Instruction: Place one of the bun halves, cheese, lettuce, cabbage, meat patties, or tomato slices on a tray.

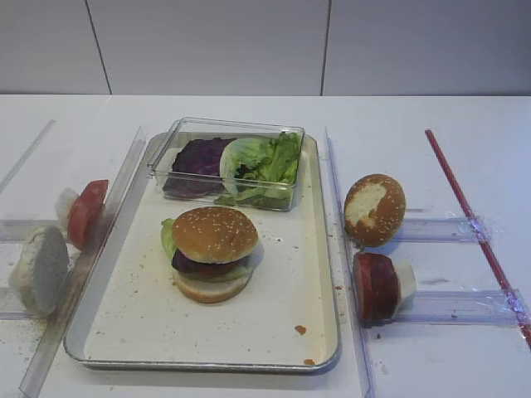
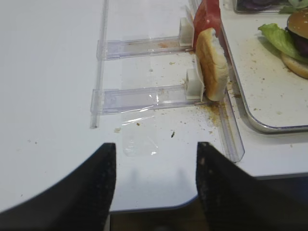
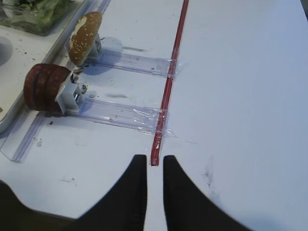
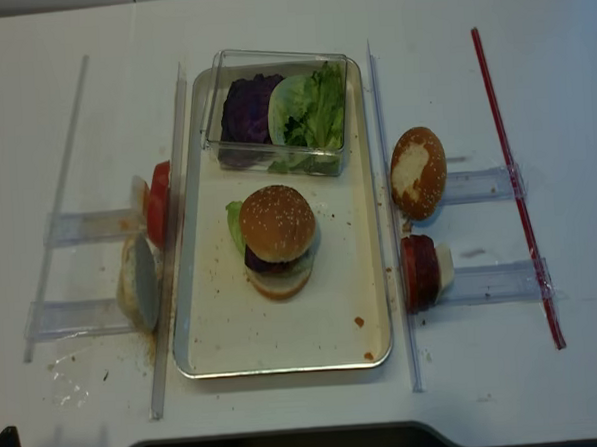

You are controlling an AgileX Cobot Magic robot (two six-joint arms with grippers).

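Both end effectors sit closest to the wrist cameras and well back from the food: the right end effector [image 3: 150, 183] has its dark fingers drawn nearly together on nothing, hovering over bare bench beside a red strip [image 3: 168, 82], and the left end effector [image 2: 154, 187] has its fingers spread wide, also empty. On the tray [image 1: 319, 327] a burger already stands assembled — a sesame-seeded bun top [image 1: 215, 234] over a dark patty layer, with lettuce [image 1: 168, 236] peeking out on its left and a pale bun bottom underneath. Behind it, on the same tray, a clear plastic box [image 1: 228, 126] holds purple cabbage [image 1: 199, 157] and more frilly lettuce. Outside the tray on the right, a white-patched bun [image 1: 374, 209] and a meat patty [image 1: 377, 286] stand on edge against clear holders; on the left, a tomato slice [image 1: 86, 213] and a flat pale bun [image 1: 39, 269] stand the same way. Risks as I judge them: an upright piece may tip or roll when nudged by a closing finger — the holders only prop them — and anything lowered onto the stack could topple it or slide off its domed top.
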